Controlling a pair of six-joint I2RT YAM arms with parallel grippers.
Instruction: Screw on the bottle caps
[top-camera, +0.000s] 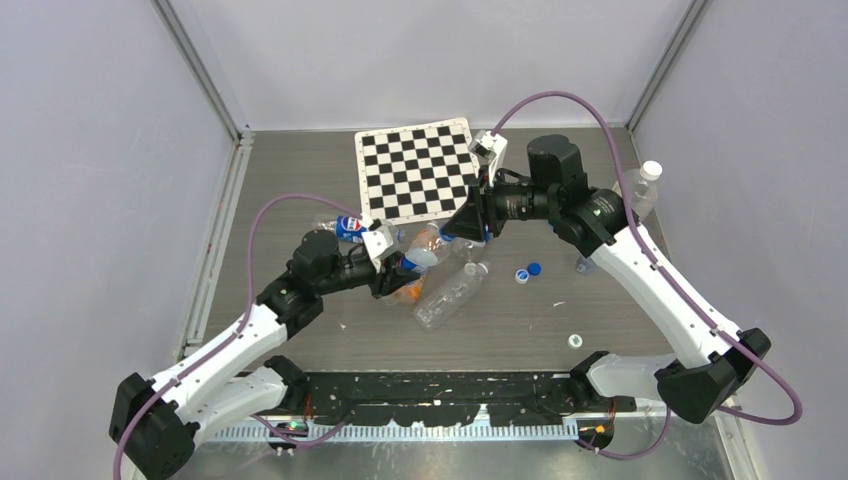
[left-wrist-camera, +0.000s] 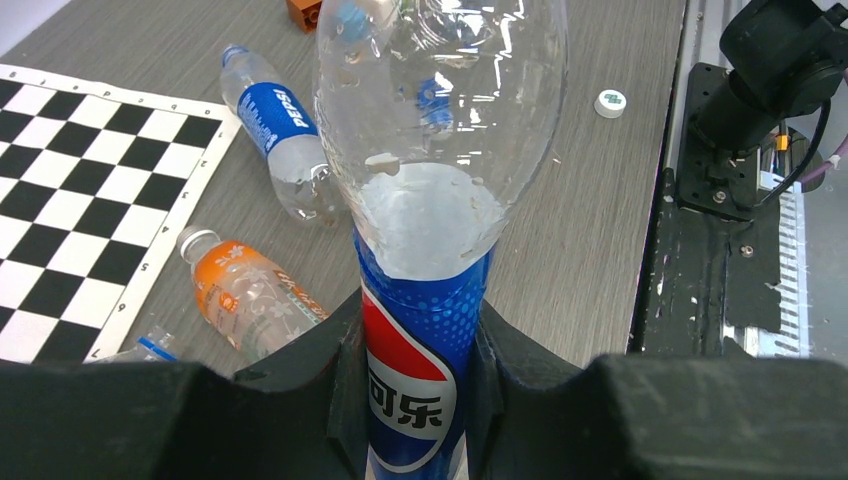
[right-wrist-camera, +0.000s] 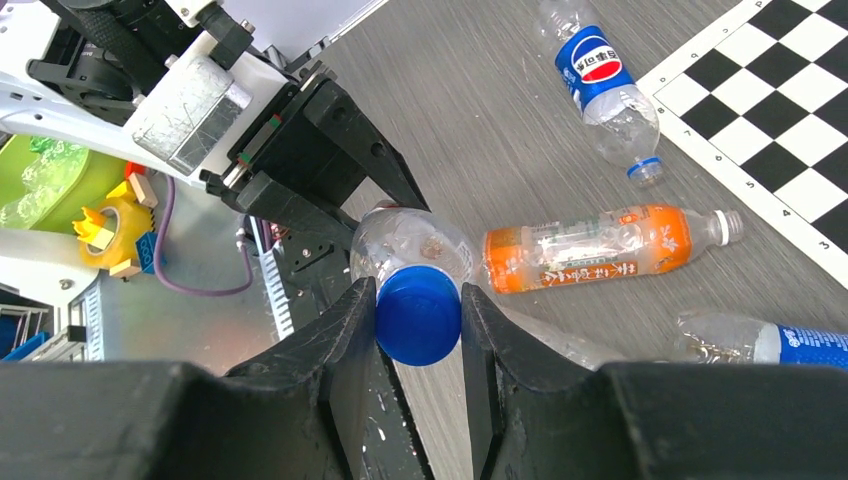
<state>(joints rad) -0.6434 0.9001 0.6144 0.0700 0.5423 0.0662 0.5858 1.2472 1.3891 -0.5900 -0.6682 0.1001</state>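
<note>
Grey worktop (top-camera: 520, 330), checkerboard mat (top-camera: 415, 170), orange bottle (right-wrist-camera: 590, 248) nearby; left claw (left-wrist-camera: 420, 335) clamps a clear bottle (left-wrist-camera: 440, 120), right claw (right-wrist-camera: 418, 300) pinches its blue cap (right-wrist-camera: 418, 320).

Blue cap (right-wrist-camera: 418, 315) pinched from both sides in the right gripper (right-wrist-camera: 418, 296), up against the top end of a clear bottle (right-wrist-camera: 405, 238).
Further back on that bottle, gripped by the black left gripper (right-wrist-camera: 385, 220). Beyond, lying flat on the grey table (right-wrist-camera: 480, 90): an orange bottle (right-wrist-camera: 590, 248) with a white cap (right-wrist-camera: 733, 226), and a blue-labelled bottle (right-wrist-camera: 600, 75) just beside the checkerboard (right-wrist-camera: 780, 110).
</note>
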